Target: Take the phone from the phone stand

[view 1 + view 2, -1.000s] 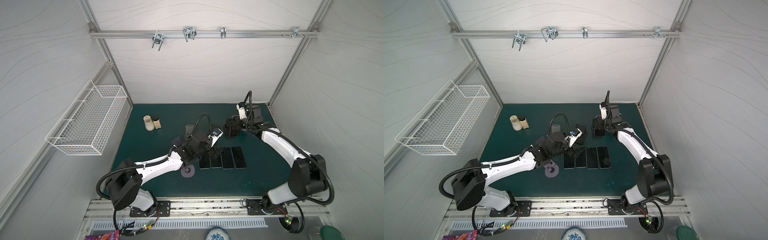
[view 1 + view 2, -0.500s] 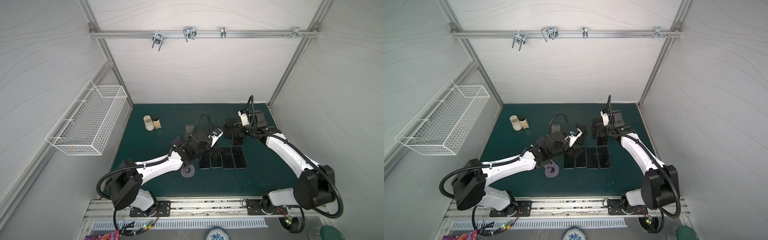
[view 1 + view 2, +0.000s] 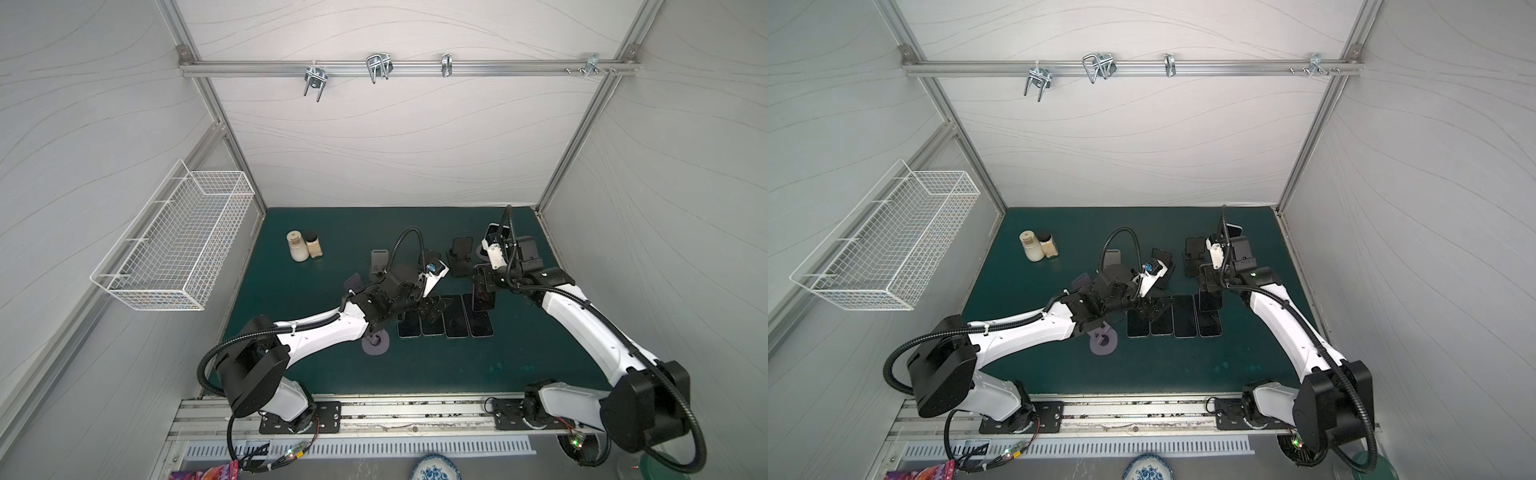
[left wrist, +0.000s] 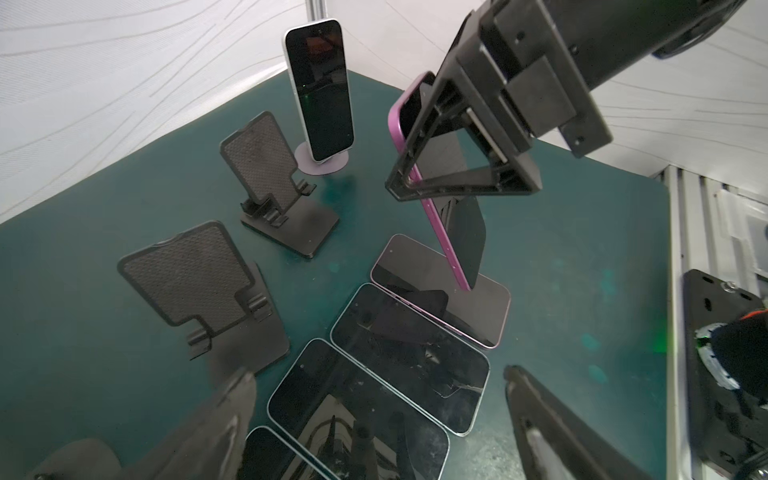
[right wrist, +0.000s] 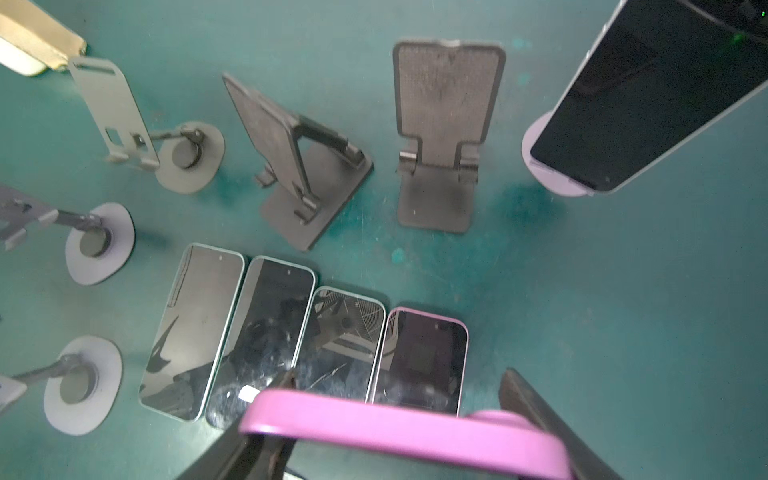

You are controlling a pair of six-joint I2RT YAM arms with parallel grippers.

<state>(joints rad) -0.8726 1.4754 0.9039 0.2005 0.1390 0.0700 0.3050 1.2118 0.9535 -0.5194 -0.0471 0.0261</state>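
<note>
My right gripper [image 5: 399, 374] is shut on a pink-edged phone [image 5: 399, 428] by its long edges. It holds the phone upright in the air [image 4: 457, 232] above the right end of a row of several phones [image 3: 455, 318] lying face up on the green mat. Behind it two black folding phone stands [image 5: 440, 137] [image 5: 299, 166] stand empty. A silver-edged phone [image 4: 320, 91] leans on a lilac round-base stand [image 4: 320, 164] at the back right. My left gripper [image 4: 378, 374] hangs open low over the left phones of the row, with nothing in it.
Grey and lilac round-base stands [image 5: 166, 137] [image 5: 95, 241] stand empty left of the row, and another [image 3: 375, 345] lilac one sits under my left arm. Two small jars [image 3: 303, 247] stand at the back left. A wire basket [image 3: 174, 245] hangs on the left wall.
My right gripper has moved with the pink phone from the black stands at the back toward the front, over the row's right end. The left arm has stayed put.
</note>
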